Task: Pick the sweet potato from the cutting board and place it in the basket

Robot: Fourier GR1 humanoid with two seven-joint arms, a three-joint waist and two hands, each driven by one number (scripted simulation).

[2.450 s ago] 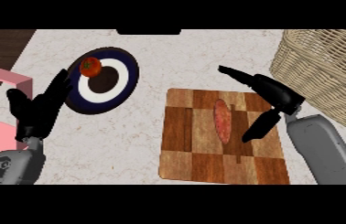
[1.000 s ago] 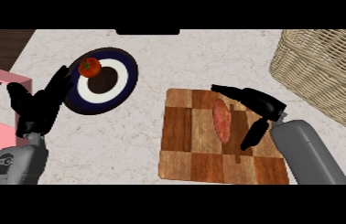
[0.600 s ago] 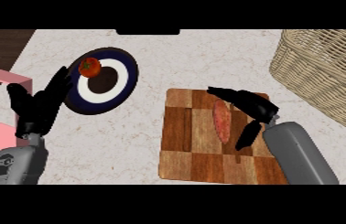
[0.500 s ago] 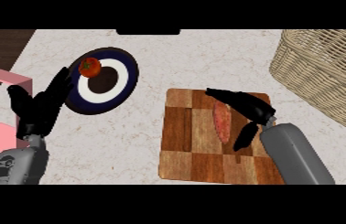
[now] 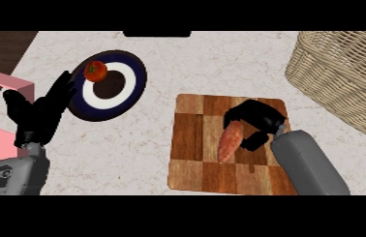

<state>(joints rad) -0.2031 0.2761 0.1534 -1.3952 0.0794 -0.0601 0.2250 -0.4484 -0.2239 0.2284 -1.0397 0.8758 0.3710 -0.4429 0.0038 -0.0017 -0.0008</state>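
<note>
A pale speckled stone counter (image 5: 186,62) is seen from above, with a woven basket (image 5: 330,71) set at the far right of the checkered wooden cutting board (image 5: 204,154) and a dark-rimmed plate (image 5: 121,86) carrying a red tomato (image 5: 96,71) to the board's left. On the cutting board the sweet potato (image 5: 229,141) is lain lengthwise, its upper end enclosed by the curled fingers of the right hand (image 5: 259,121). The left hand (image 5: 39,115) is held open with fingers straight, left of the board beside the plate; no writing can be read.
</note>
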